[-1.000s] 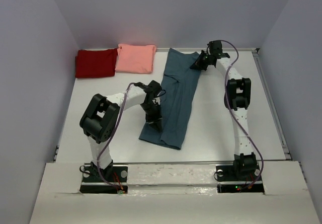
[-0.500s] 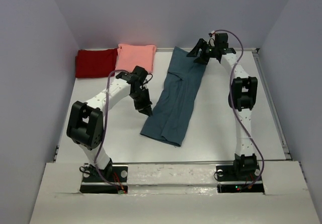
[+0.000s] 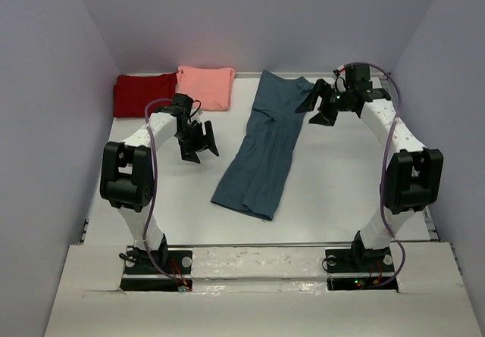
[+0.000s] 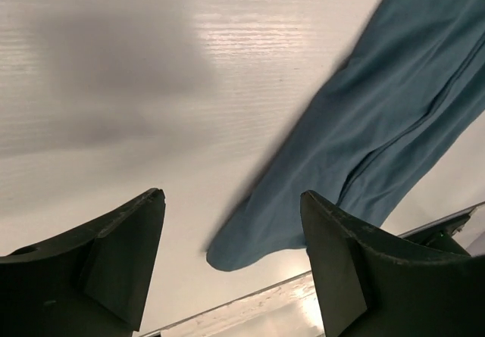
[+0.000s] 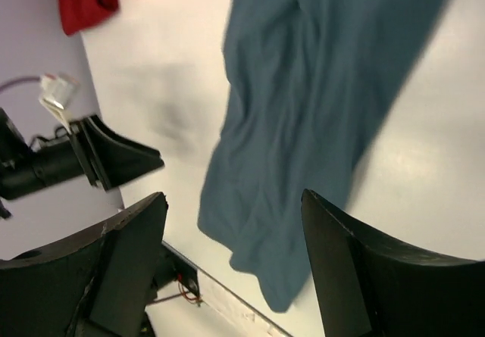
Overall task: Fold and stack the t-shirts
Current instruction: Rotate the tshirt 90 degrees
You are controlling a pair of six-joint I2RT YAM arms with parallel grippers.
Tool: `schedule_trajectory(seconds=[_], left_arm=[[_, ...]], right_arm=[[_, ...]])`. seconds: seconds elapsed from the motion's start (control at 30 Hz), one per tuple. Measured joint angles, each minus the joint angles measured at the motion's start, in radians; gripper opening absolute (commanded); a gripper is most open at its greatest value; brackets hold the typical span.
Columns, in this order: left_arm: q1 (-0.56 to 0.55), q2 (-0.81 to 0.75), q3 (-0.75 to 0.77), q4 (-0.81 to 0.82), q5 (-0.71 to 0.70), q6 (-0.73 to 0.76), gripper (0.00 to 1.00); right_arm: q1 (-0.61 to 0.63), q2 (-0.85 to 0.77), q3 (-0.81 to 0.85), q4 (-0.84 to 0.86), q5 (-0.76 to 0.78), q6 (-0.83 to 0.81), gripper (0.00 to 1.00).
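The teal-blue t-shirt point(image 3: 261, 151) lies on the white table point(image 3: 333, 178) as a long narrow strip, running from the back wall toward the near edge. My left gripper point(image 3: 201, 149) hangs open to the left of it, off the cloth. The left wrist view shows its jaws point(image 4: 231, 195) empty above bare table, with the shirt's near corner point(image 4: 379, 140) showing between them. My right gripper point(image 3: 312, 111) is open just right of the shirt's far end. In the right wrist view point(image 5: 233, 195) it is raised over the teal shirt point(image 5: 303, 110), holding nothing.
A folded dark red t-shirt point(image 3: 144, 95) and a folded salmon-pink one point(image 3: 204, 87) lie side by side at the back left corner. Grey walls close in the table on the left, back and right. A metal rail point(image 3: 265, 244) runs along the near edge.
Both grippers have opened and let go of the teal shirt. The left arm swung back and to the left, the right arm out to the right. The shirt now lies flat.
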Motion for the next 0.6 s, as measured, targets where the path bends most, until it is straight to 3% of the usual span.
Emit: schedule_trajectory(seconds=[0.17,0.33,0.6], left_arm=[[0.009,0.08,-0.019,0.04,0.039,0.046,0.81],[0.007,0.109,-0.052,0.055,0.073,0.085,0.81],[0.007,0.021,-0.196,0.103,0.119,0.095,0.82]], right_arm=[[0.069,-0.18,-0.316,-0.134,0.067,0.008,0.77],[0.244,-0.387,-0.595,-0.216,0.119,0.135,0.77],[0.421,-0.663,-0.776,-0.215,0.199,0.366,0.77]])
